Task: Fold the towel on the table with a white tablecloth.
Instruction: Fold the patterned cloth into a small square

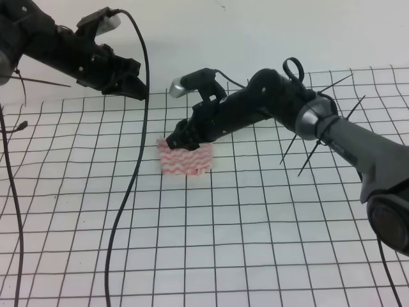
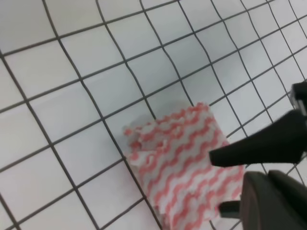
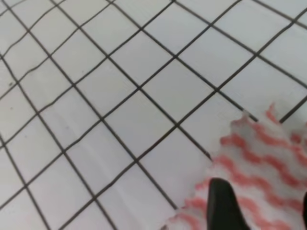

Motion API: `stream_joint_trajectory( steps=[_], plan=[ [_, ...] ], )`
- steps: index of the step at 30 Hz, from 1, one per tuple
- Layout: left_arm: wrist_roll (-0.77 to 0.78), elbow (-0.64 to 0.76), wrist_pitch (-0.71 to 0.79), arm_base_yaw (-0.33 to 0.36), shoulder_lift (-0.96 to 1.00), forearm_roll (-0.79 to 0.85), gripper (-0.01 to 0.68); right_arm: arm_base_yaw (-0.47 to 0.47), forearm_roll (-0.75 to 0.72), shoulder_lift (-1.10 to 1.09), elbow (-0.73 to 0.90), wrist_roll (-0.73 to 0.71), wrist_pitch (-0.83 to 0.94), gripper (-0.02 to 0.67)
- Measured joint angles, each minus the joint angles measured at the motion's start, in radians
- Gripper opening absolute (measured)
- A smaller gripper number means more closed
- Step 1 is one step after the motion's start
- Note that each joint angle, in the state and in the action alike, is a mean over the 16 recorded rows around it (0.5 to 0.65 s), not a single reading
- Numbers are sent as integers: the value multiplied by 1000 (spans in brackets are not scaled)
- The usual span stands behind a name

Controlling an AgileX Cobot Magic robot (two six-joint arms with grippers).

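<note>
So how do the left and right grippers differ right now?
The right gripper is down at the towel, a finger on the cloth; the left gripper is raised, clear of it. The right reaches across toward the left side; the left sits farther back. Both are black.

A white wall (image 1: 255, 32) is being shown plain and unmarked behind the scene. A thick black cable (image 1: 131, 185) is being hung in a long curve from the upper left to the lower edge, while a thinner cable (image 1: 11, 192) is being trailed down the left edge.
</note>
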Motion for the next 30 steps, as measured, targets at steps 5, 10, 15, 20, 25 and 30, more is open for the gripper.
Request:
stream_joint_trajectory(
  steps=[5, 10, 15, 20, 25, 30],
  plan=[
    [2, 0, 0, 0, 0, -9, -2, -1, -38, -13, -1, 12, 22, 309],
    [4, 1, 0, 0, 0, -19, -2, -1, -88, -16, -1, 28, 50, 239],
    [6, 1, 0, 0, 0, -30, -1, -1, -128, 1, -1, 29, 67, 155],
    [9, 1, 0, 0, 0, -38, -1, -1, -171, 20, -1, 66, 75, 89],
    [11, 1, 0, 0, 0, -42, -1, -1, -225, 25, -1, 120, 85, 68],
    [12, 1, 0, 0, 0, -47, -2, -1, -264, 19, -3, 173, 97, 65]
  ],
)
